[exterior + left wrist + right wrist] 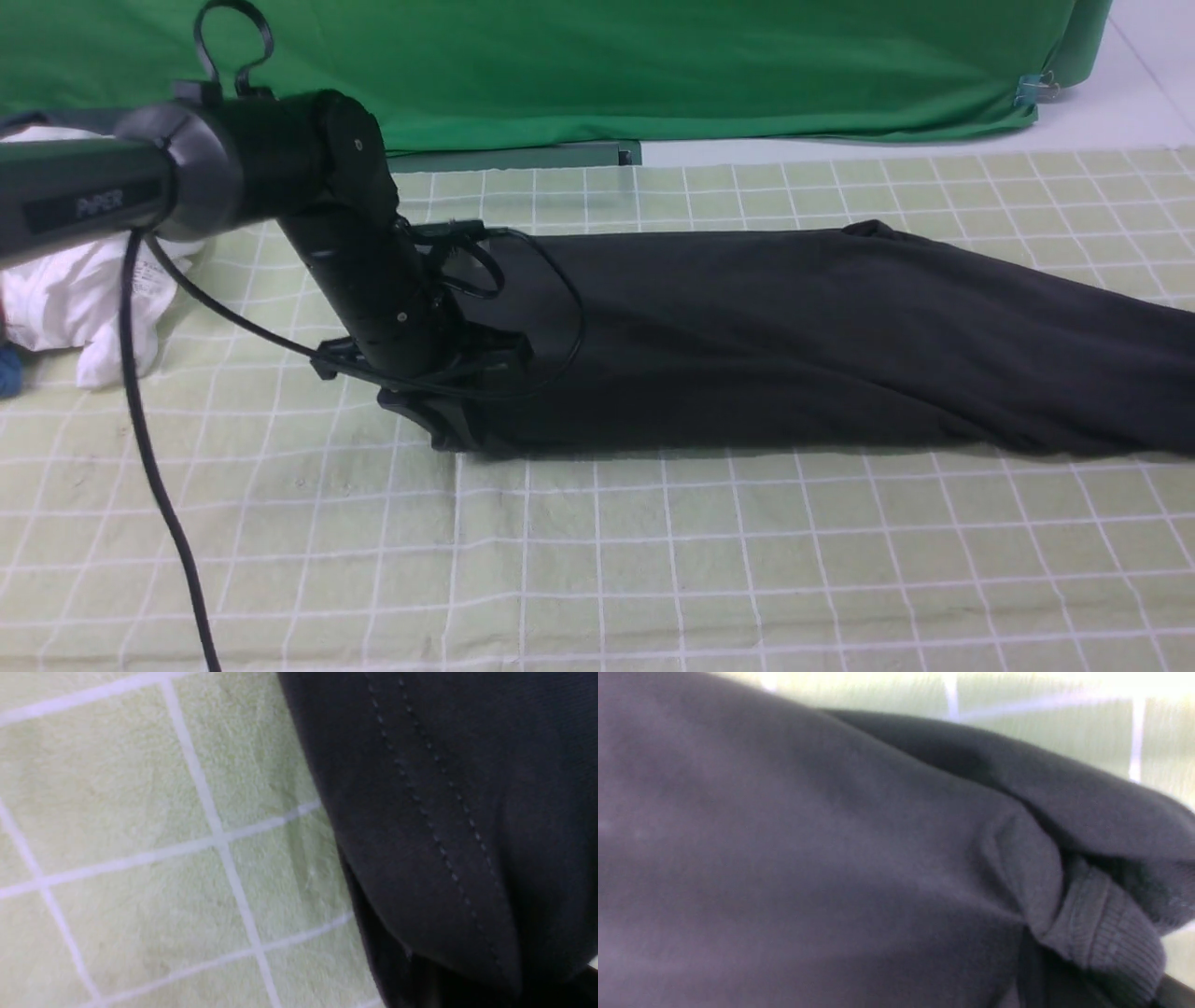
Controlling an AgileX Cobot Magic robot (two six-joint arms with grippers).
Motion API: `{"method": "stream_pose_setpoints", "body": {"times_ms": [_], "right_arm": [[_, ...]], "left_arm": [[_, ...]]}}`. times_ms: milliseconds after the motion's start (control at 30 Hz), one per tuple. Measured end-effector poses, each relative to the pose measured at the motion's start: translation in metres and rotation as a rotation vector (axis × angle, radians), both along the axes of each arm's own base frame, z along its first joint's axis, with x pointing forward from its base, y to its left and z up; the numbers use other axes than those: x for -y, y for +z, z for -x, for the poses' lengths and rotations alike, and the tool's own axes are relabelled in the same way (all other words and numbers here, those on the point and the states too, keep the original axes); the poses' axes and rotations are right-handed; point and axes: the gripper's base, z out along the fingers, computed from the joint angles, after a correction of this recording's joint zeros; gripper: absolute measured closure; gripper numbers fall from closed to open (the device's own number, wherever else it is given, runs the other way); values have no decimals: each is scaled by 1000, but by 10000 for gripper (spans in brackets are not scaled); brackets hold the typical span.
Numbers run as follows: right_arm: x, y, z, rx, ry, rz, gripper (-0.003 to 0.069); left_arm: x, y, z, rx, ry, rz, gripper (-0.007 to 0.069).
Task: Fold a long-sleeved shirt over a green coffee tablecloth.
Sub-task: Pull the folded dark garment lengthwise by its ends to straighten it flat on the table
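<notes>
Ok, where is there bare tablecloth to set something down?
Bare tablecloth runs along the near side, in front of the black shirt. A narrower strip lies between the shirt and the green backdrop. It's crowded at the left, where the left gripper meets the shirt and white fabric lies behind.

Left arm presents a matte black finish with silver-grey joint rings and small round screws. Pale "PIPER" lettering marks the link at the left of the frame. Black cables, slender and looped, run alongside.
</notes>
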Motion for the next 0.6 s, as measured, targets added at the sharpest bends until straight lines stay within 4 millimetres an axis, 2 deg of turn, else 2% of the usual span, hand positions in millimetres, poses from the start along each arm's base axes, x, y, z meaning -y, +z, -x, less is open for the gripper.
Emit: {"method": "stream_pose_setpoints", "body": {"times_ms": [100,167,300,367,600], "right_arm": [[-3,9,5,-12,-8,-7,629],[-5,11,9,-15,-7,-9,629],[-15,18,35,-37,-5,-18,629],[-18,18,42,-38,-6,-19,629],[-33,17,85,-62,-9,-21,629]], "left_arm": [[-2,6,9,4,-2,-3,552],[-4,4,16,-15,-2,-7,552],[-11,-14,44,-102,-5,-37,552],[-13,-15,51,-113,-7,-45,552],[-22,3,81,-87,-18,-58,552]]}}
